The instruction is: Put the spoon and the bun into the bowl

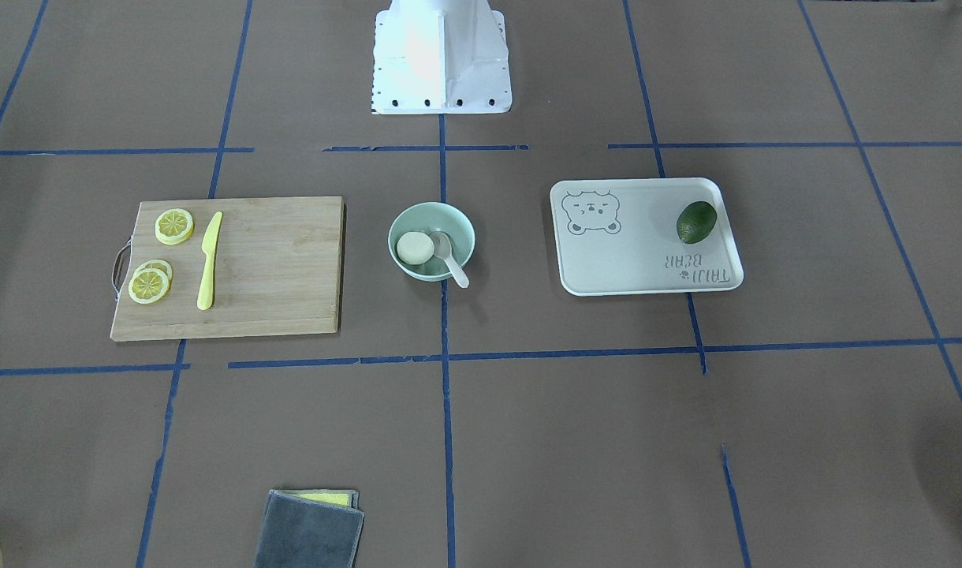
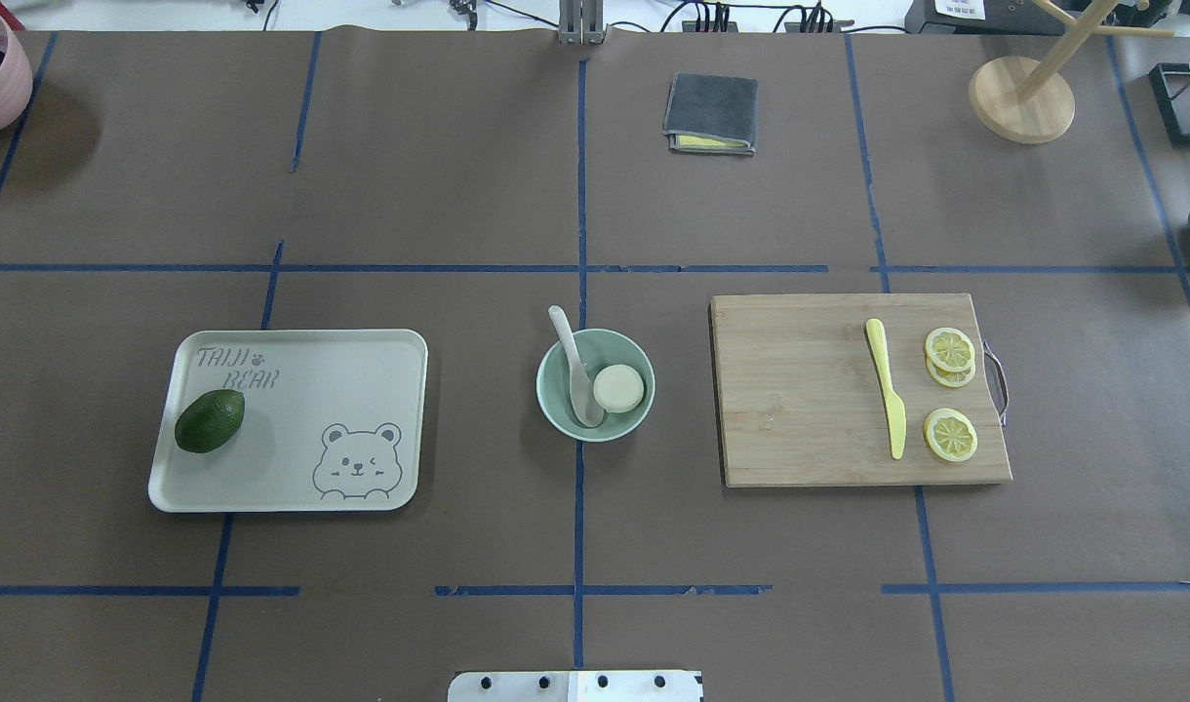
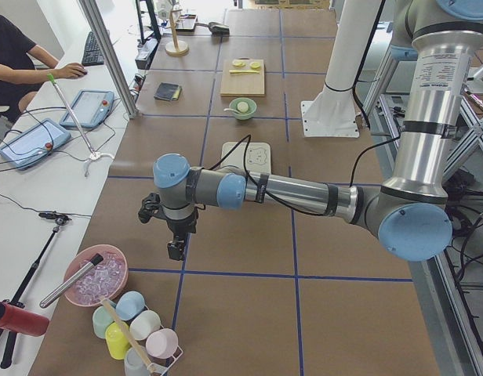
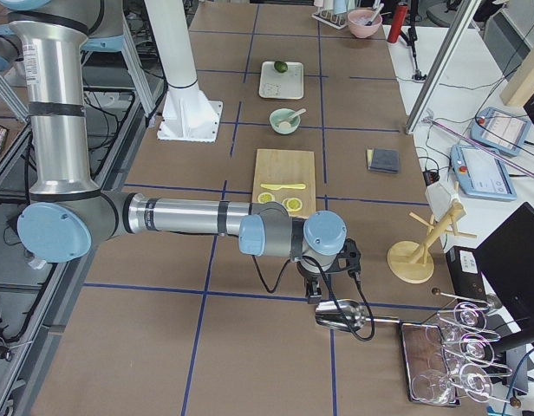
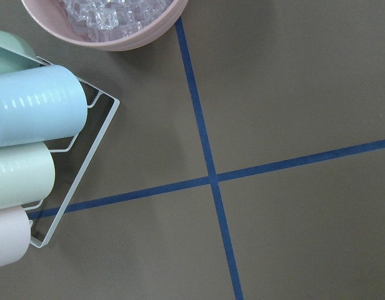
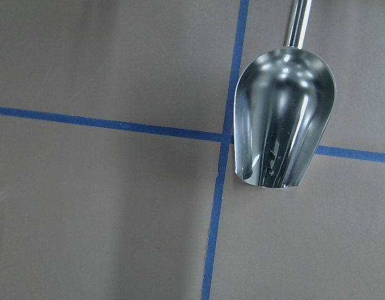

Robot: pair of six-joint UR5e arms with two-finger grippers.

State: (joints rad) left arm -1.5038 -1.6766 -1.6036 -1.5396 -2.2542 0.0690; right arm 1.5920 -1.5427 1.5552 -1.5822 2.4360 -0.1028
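The mint-green bowl (image 1: pixel 459 219) stands at the table's middle, also seen from overhead (image 2: pixel 554 414). The bun (image 1: pixel 415 248) lies in it with its flat beige underside up (image 2: pixel 618 388). The spoon (image 1: pixel 452 259) lies beside the bun with its scoop in the bowl and its handle over the rim (image 2: pixel 568 343). My left gripper (image 3: pixel 176 249) hangs far off at the table's left end, near a pink bowl. My right gripper (image 4: pixel 315 293) hangs at the table's right end above a metal scoop. Neither shows its fingers clearly, so I cannot tell whether they are open or shut.
A bear-printed tray (image 2: pixel 361 370) holds an avocado (image 2: pixel 210 421). A wooden cutting board (image 2: pixel 800 390) carries a yellow knife (image 2: pixel 888 400) and lemon slices (image 2: pixel 949 434). A grey cloth (image 2: pixel 711 112) lies at the far side. A metal scoop (image 6: pixel 283 119), a cup rack (image 5: pixel 30 156) and a pink ice bowl (image 5: pixel 111 19) sit at the table's ends.
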